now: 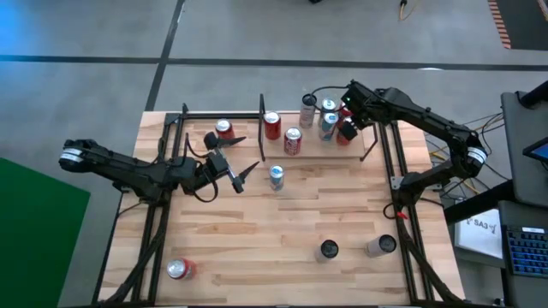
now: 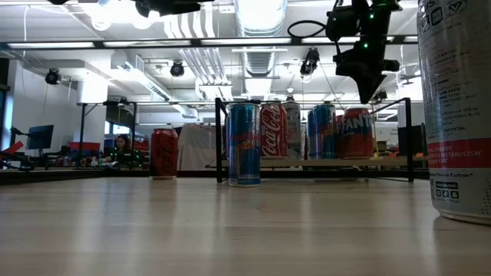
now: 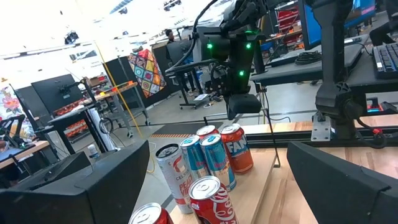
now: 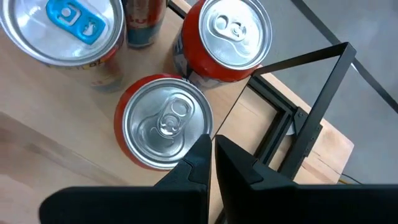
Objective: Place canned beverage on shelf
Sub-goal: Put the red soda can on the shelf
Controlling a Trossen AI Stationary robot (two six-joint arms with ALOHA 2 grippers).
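Shelf (image 1: 360, 147) at far right of counter (image 1: 282, 231) holding a cluster of upright cans, right gripper (image 4: 211, 163) closed and empty above the orange can (image 2: 356, 133), left gripper (image 1: 245, 174) open mid-counter near blue can (image 1: 276, 177).

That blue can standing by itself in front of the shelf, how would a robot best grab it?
The blue can stands upright with bare table around it, so probably by its round side wall, fingers on opposite sides, coming from the left gripper, which is open beside it.
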